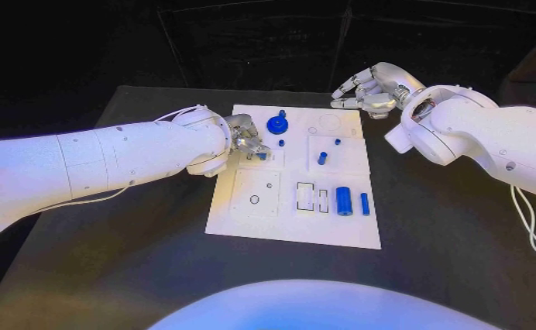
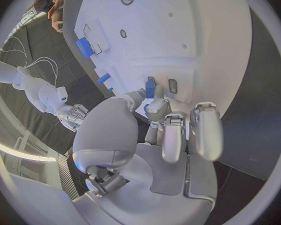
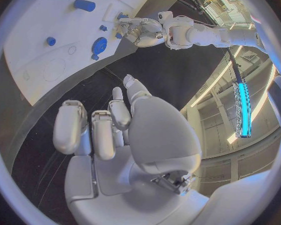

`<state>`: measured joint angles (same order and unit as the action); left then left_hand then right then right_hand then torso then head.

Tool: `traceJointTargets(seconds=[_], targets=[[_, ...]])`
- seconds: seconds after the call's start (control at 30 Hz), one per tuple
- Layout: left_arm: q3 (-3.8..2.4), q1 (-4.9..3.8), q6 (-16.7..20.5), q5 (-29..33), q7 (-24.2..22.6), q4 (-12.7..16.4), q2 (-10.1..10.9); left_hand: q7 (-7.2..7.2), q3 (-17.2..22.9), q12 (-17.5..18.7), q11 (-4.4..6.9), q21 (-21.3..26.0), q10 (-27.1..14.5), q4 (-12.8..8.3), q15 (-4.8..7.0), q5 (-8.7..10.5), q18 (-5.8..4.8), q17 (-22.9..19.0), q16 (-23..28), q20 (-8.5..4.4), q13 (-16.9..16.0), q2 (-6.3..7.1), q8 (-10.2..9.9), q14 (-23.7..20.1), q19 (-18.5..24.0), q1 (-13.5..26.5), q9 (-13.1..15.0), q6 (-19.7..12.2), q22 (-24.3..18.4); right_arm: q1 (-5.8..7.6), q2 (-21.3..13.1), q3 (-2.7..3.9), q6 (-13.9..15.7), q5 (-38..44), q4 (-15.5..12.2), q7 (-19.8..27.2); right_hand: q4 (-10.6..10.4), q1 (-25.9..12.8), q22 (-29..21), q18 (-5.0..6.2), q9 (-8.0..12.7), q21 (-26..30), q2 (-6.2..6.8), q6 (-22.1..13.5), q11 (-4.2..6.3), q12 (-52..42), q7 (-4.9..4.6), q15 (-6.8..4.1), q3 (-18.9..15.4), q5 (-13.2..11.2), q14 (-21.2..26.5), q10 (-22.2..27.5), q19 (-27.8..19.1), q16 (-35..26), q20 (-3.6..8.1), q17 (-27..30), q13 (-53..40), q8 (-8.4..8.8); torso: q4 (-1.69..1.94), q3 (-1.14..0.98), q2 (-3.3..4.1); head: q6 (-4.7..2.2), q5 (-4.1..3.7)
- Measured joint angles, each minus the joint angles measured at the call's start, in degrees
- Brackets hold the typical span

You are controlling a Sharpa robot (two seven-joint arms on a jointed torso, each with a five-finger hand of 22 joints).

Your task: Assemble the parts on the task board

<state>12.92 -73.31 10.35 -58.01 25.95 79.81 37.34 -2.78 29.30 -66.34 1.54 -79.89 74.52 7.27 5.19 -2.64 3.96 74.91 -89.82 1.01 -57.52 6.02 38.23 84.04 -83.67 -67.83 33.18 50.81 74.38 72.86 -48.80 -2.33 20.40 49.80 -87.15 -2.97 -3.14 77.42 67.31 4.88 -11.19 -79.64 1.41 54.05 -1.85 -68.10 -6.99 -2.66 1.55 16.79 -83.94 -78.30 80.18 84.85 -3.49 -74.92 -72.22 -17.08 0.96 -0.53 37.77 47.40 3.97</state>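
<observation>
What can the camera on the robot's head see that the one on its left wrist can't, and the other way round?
Head view alone: the whole task board from above, with the blue disc near its far edge and both arms reaching in.

Left wrist view alone: a close look at the left hand, its fingers pinching a small blue part just over the board.

Both: the white board, the large blue cylinder lying on it, and the right hand, holding nothing, off beyond the board.
</observation>
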Motion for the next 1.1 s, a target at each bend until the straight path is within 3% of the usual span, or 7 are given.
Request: traceJointTargets(seconds=[0.83, 1.0, 1.1], targets=[[-0.05, -0.07, -1.06, -0.21, 0.78, 0.32, 0.10, 0.03, 0.23, -0.45, 0.21, 0.00, 0.22, 0.23, 0.00, -0.06, 0.00, 0.00, 0.00, 0.00, -0.36, -0.09, -0.06, 0.00, 0.00, -0.06, 0.03, 0.06, -0.12, -0.01, 0.21, -0.01, -0.30, 0.00, 0.36, -0.02, 0.00, 0.00, 0.00, -0.01, -0.03, 0.00, 0.00, 0.00, 0.00, 0.00, 0.00, 0.00, 0.00, 0.00, 0.00, 0.00, 0.00, 0.00, 0.00, 0.01, 0.00, 0.00, 0.00, -0.03, 0.00, 0.42, -0.02], [-0.03, -0.07, -0.93, -0.15, 0.77, 0.27, 0.10, 0.73, 1.23, -0.68, 0.41, 0.00, 0.85, -0.23, 0.00, -0.06, 0.00, 0.00, 0.00, 0.00, -0.63, 0.95, -0.07, 0.00, 0.00, 1.12, 0.00, 0.97, -0.07, -0.01, 0.28, -0.01, -0.31, 0.00, 0.43, -0.02, -0.19, 0.00, 0.00, 0.00, -0.09, 0.00, 0.00, 0.00, -0.21, 0.00, 0.00, 0.00, -0.19, 0.00, 0.00, 0.20, 0.00, 0.00, 0.00, 0.01, 0.14, 0.00, 0.00, -0.03, 0.01, 0.43, -0.02], [-0.02, -0.06, -0.85, -0.06, 0.75, 0.18, 0.05, 1.05, 2.91, -0.96, 0.72, 0.00, 1.17, -1.80, 0.00, -0.06, 0.00, 0.00, 0.00, 0.00, -0.99, 1.97, -0.07, 0.00, 0.00, 2.29, -0.12, 1.67, -0.04, -0.01, 0.30, -0.01, -0.32, 0.00, 0.54, -0.02, -0.19, 0.00, 0.01, 0.00, -0.09, 0.00, 0.00, 0.00, -0.20, 0.00, 0.00, 0.00, -0.19, 0.00, 0.00, 0.20, 0.00, 0.00, 0.00, 0.01, 0.13, 0.00, -0.02, -0.03, 0.01, 0.47, -0.05]])
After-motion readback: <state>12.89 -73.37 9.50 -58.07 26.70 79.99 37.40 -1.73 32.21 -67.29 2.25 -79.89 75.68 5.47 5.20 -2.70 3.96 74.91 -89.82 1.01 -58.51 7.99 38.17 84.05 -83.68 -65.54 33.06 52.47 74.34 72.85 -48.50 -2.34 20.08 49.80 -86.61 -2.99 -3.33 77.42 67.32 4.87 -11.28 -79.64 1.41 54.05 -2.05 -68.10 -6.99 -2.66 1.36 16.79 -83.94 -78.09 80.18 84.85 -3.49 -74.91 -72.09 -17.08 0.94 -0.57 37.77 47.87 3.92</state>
